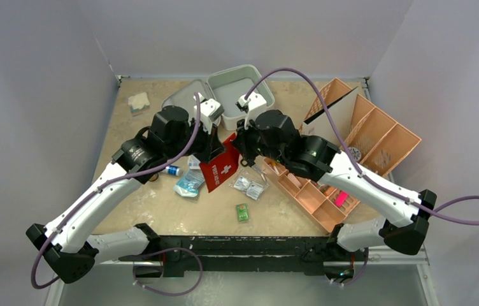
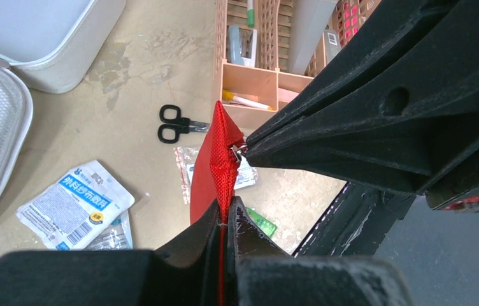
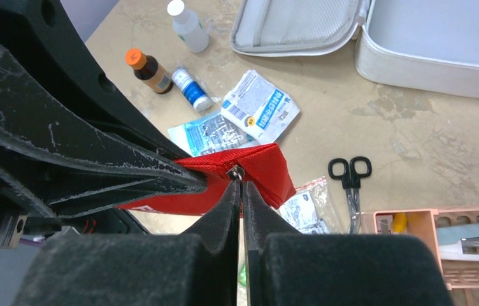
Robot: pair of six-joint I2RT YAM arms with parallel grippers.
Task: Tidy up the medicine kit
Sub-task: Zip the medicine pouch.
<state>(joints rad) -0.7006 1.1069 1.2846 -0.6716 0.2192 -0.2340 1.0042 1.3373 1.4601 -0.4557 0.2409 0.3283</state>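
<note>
The medicine kit lies open at the back of the table, its lid flat to the left and its grey inside bare. It also shows in the left wrist view and the right wrist view. A red first-aid pouch hangs above the table between both grippers. My left gripper is shut on the pouch's fabric edge. My right gripper is shut on the pouch's metal zipper pull. In the top view the left gripper and the right gripper meet at the pouch's top.
An orange compartmented tray with small items stands at the right. Black scissors, blue-white packets, clear sachets, a green packet, a brown bottle, a white bottle and a small blue-labelled vial lie on the table.
</note>
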